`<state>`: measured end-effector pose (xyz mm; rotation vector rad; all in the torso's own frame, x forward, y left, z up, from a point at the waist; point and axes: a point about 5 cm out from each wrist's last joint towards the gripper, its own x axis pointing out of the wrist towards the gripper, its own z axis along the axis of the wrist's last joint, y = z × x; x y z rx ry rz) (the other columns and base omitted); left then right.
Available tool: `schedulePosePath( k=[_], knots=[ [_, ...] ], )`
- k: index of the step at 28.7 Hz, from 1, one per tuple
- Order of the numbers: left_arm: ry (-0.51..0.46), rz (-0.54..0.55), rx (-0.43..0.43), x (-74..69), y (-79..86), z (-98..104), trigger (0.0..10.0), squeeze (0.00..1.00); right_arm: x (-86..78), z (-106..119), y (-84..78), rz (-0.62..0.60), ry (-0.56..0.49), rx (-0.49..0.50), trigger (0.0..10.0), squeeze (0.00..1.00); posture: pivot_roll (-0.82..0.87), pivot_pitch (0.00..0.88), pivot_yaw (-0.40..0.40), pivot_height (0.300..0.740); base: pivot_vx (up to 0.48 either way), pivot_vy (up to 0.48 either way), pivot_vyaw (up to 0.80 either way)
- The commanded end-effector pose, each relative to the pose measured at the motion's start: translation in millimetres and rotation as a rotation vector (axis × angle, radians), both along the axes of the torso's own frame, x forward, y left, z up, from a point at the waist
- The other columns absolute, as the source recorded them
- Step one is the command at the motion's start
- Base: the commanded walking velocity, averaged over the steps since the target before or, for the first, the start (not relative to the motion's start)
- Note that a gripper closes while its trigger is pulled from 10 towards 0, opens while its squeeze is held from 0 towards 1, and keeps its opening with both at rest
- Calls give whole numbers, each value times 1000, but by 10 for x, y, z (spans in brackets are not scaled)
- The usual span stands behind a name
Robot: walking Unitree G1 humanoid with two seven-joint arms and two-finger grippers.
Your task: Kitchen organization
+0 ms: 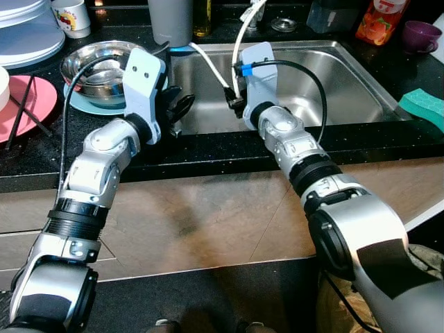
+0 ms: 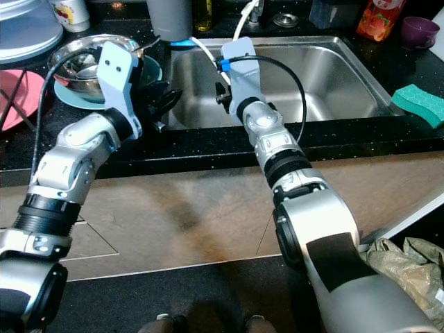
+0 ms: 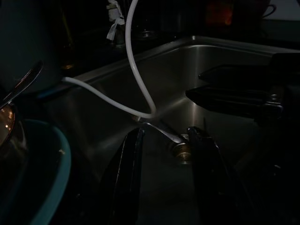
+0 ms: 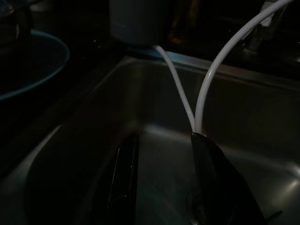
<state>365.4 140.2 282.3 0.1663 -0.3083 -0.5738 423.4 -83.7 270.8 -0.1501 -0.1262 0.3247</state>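
Both arms reach over the black counter edge into the steel sink (image 1: 347,76). My left gripper (image 1: 177,111) hangs at the sink's left wall, open. In the left wrist view a thin shiny metal piece (image 3: 176,143) lies on the sink floor just past its fingertips (image 3: 131,154), and I cannot tell if it touches them. My right gripper (image 4: 161,140) is open low in the sink's middle. A white hose (image 1: 208,62) loops down into the sink and bends back up near one right fingertip (image 4: 201,140).
Left of the sink, a steel bowl (image 1: 97,66) sits on a teal plate (image 1: 87,104). Beyond lie a pink plate (image 1: 28,104) with chopsticks and stacked white plates (image 1: 28,31). A grey cup (image 1: 170,21) stands behind. A green sponge (image 1: 423,104), juice carton (image 1: 380,21) and purple cup (image 1: 420,35) are on the right.
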Motion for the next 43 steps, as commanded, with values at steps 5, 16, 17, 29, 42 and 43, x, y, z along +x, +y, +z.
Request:
schedulePosePath(
  k=[5,16,17,29,42,43],
  knots=[
    [-23,6,-74,-59,-1,80,10000,0,-29,235,-212,-87,-170,217,10000,0,25,142,-14,740,0,0,0],
    [-32,78,-126,-134,111,141,10000,0,-213,180,-500,-147,-280,326,10000,0,16,128,3,740,0,0,0],
    [-32,78,-126,-134,111,141,10000,0,-213,180,-500,-147,-280,326,10000,0,16,128,3,740,0,0,0],
    [-89,97,-75,-204,91,157,10000,0,-434,151,-505,-126,-319,368,10000,0,21,108,9,740,0,0,0],
    [-48,33,-97,-270,110,109,10000,0,-501,99,-403,-57,-250,378,10000,0,23,110,3,740,0,0,0],
    [-41,30,-110,-272,127,107,10000,0,-508,93,-379,-29,-235,385,10000,0,23,110,3,740,0,0,0]
  ],
)
